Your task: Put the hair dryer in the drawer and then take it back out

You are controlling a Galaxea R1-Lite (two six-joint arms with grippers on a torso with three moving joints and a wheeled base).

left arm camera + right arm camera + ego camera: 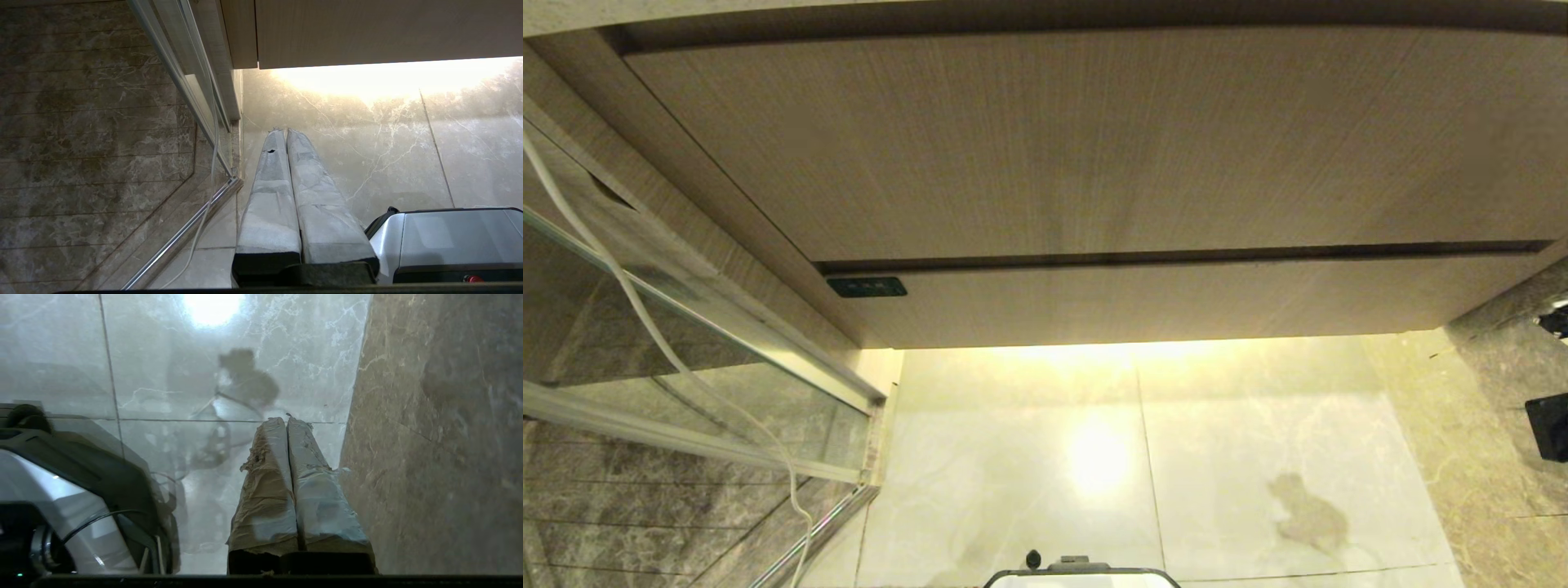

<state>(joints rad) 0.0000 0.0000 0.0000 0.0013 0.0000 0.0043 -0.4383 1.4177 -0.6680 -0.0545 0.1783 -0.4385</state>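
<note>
Both pincers are closed and empty: the left pincer (pixel 286 132) and the right pincer (pixel 286 420) hang above the floor tiles (pixel 1217 441). The drawer (pixel 1176 298) is shut (hair dryer not visible anywhere).

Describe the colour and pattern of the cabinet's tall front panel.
Light-brown wood grain on the front panel, best seen in the head view.

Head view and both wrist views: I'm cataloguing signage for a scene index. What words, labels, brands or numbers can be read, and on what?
No readable text in any view.
Small black rectangular panel on the light-brown wood-grain cabinet: faint marks, too small to read.
</note>
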